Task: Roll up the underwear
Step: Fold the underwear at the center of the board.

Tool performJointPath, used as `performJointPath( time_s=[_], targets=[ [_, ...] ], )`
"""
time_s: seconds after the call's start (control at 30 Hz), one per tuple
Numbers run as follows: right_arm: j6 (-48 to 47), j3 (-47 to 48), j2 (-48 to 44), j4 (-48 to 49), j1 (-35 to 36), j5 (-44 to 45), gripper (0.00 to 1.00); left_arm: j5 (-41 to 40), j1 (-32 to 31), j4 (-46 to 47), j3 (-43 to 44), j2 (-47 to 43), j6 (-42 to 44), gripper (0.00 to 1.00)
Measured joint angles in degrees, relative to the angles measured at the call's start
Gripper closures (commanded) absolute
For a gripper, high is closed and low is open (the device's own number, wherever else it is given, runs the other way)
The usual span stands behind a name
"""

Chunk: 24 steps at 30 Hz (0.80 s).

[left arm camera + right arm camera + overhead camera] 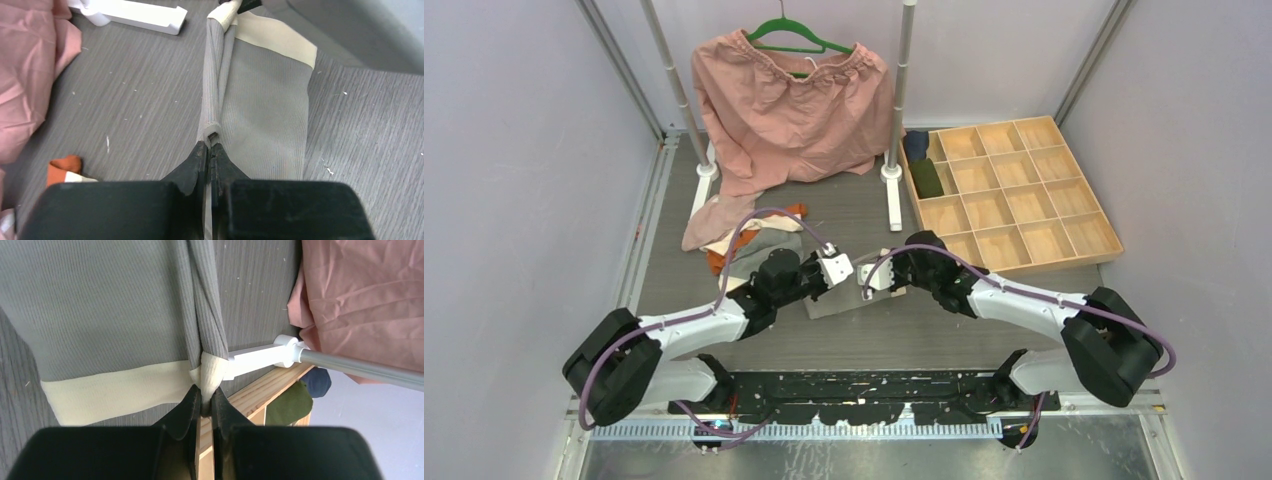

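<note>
At the left gripper (211, 149), the jaws are pressed together on a pinched ridge of the grey underwear (265, 110), at its plain end. The right gripper (202, 394) is likewise clamped, on the cream waistband (115, 387) at the opposite end of the same ridge. The ridge runs taut and straight between the two grips. The rest of the garment lies flat on the table (944, 335) to one side of it, at the centre of the work area between the two wrists.

Assessment of step: a lengthwise fold appears to be in hand, narrowing the garment into a strip. No rolled turn is visible, so rolling proper is judged not yet begun.

Requirement for the next move: both arms should carry the ridge sideways together over the flat panel, at matched height and with tension kept. They should then lay it down square to the waistband before letting go. Uneven travel would likely skew the fold.

Clearances:
- The white rack foot (891, 195) stands just beyond the grippers.
- The wooden tray (1079, 245) lies close on the right, with a dark green roll (927, 178) and a navy roll (915, 143) in its far-left compartments.
- The pile of other underwear (744, 240) lies near the left arm.
- The salmon garment (794, 110) hangs behind, its hem resting on the table.
- Open surface lies mainly on the near side, toward the arm bases.
</note>
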Motion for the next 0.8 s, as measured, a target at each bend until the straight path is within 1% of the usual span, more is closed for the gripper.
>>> performJointPath(
  time_s=[0.2,0.43,0.6,0.7,0.8],
  targets=[
    [-0.81,0.02,-1.77,-1.22,-0.02,-0.70,0.99,-1.31,-0.48,-2.14,0.50,-2.97,1.03,0.99],
    [-0.83,0.02,-3.26,-8.15,-0.11,-2.29,0.99,-3.78,-5.79,-7.04,2.03,-0.92,4.17,1.00],
    [-0.81,0.02,-4.52,-12.87,-0.17,-3.91,0.99,-6.80,-8.28,-10.10,3.87,0.87,5.99,1.00],
    [-0.83,-0.22,-4.92,-13.53,0.63,-3.74,0.99,-8.33,-9.11,-11.26,4.20,1.40,6.45,1.00],
    [-0.76,-1.38,-5.29,-13.27,3.41,-1.14,0.99,-9.22,-9.46,-12.15,4.20,1.36,6.58,1.00]
  ],
)
